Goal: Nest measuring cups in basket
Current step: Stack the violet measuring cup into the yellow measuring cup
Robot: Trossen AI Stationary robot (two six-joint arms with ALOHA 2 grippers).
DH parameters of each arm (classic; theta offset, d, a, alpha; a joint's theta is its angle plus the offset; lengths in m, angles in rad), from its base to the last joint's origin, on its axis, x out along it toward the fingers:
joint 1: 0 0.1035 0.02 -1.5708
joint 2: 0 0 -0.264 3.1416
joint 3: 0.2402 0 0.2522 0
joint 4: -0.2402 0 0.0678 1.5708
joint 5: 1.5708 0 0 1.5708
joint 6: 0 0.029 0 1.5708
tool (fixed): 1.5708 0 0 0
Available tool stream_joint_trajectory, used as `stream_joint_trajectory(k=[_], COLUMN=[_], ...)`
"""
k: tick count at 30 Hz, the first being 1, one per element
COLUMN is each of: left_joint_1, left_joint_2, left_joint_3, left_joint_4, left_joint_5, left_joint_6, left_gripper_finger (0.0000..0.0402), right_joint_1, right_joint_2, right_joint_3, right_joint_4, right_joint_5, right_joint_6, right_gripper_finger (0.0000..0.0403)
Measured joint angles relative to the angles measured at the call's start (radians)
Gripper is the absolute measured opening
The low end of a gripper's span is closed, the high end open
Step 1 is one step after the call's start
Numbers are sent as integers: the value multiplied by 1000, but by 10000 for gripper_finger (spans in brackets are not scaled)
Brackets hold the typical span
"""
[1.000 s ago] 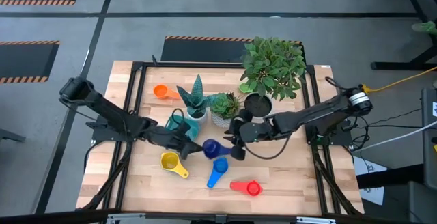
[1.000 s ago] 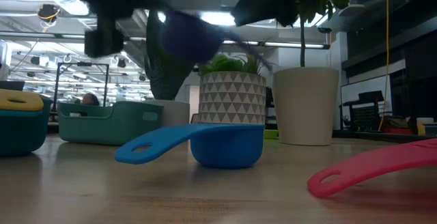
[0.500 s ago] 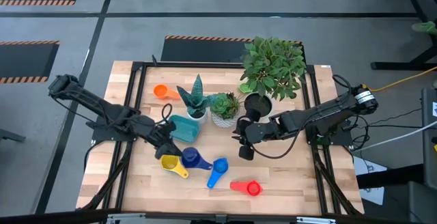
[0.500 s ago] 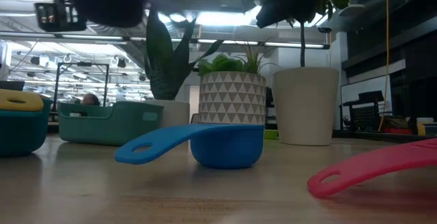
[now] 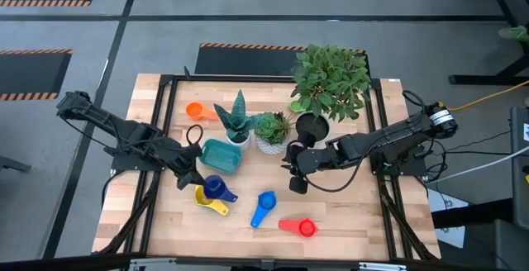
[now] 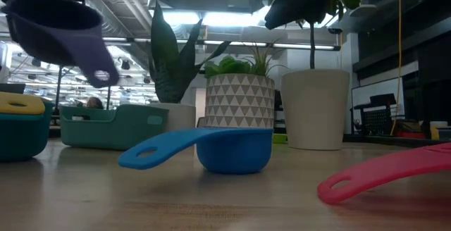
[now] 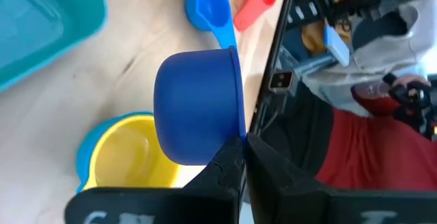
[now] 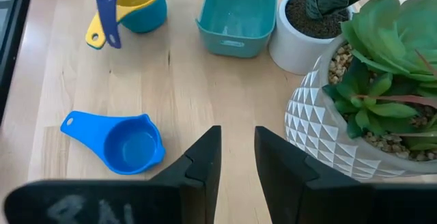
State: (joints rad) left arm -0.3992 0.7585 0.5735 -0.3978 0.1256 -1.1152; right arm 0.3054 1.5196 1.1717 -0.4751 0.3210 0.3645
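Shifted since half a second ago: navy cup [image 5: 216, 187] now over the yellow cup [image 5: 207, 197], no longer beside it. Pinched by its rim in the left gripper [image 7: 242, 157], clear of the table [image 5: 347, 209] in the low view. Teal basket [image 5: 220, 155] just beyond, hemmed by white plant pots [image 5: 273, 141]. Open wood toward the front edge, apart from the blue cup [image 5: 264, 205] and red cup [image 5: 299, 226]. Right gripper [image 8: 237, 149] parted near the table's middle, holding nothing. Orange cup [image 5: 196, 111] toward the back-left corner. Behind, a lit workshop.

Overhead, table-level, two wrist views.
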Motion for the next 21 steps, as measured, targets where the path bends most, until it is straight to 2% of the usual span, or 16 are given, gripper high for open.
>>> stream_joint_trajectory(k=[9, 14, 21], left_joint_1=[-2, -27, -73], left_joint_2=[1, 1, 3], left_joint_3=[0, 0, 0], left_joint_4=[-32, -32, -36], left_joint_5=[29, 81, 61], left_joint_6=[-22, -59, -60], left_gripper_finger=[2, 1, 1], right_joint_1=[0, 0, 0], right_joint_2=[0, 0, 0], right_joint_3=[0, 0, 0], right_joint_4=[0, 0, 0], right_joint_5=[0, 0, 0], right_joint_6=[0, 0, 0], right_gripper_finger=[94, 94, 94])
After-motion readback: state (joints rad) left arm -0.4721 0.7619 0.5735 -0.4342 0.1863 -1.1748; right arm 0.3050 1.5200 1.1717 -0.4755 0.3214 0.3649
